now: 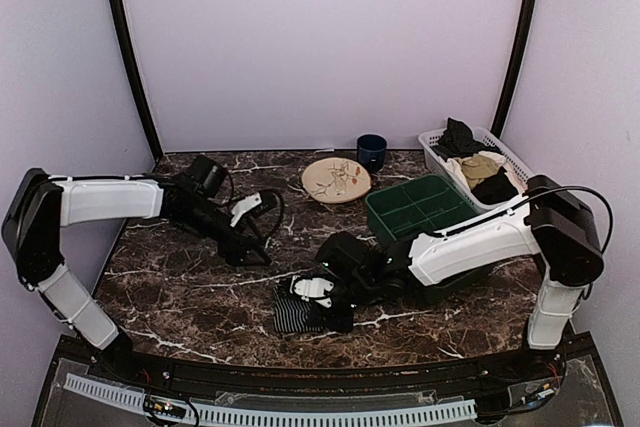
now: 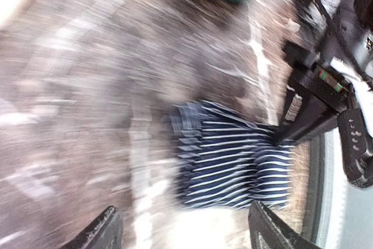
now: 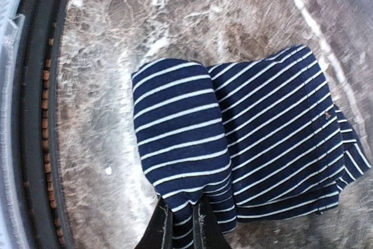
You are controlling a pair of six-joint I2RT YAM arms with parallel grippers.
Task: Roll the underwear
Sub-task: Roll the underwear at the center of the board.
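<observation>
The underwear [image 1: 297, 313], navy with thin white pinstripes, lies partly rolled on the dark marble table near the front edge. In the right wrist view a rolled fold [image 3: 175, 126] sits over the flat part [image 3: 280, 138]. My right gripper [image 3: 182, 225] is shut, pinching the near edge of that rolled fold; it shows in the top view [image 1: 330, 305] on the garment's right side. My left gripper [image 1: 252, 250] is open and empty, above the table to the left and behind the underwear. Its blurred view shows the underwear [image 2: 233, 161] ahead of the fingers [image 2: 271, 231].
A green divided tray [image 1: 420, 209] stands behind the right arm. A white basket [image 1: 480, 167] with black and tan clothes is at the back right. A round plate [image 1: 336, 180] and a dark cup [image 1: 371, 151] stand at the back centre. The table's front edge [image 1: 300, 357] is near the underwear.
</observation>
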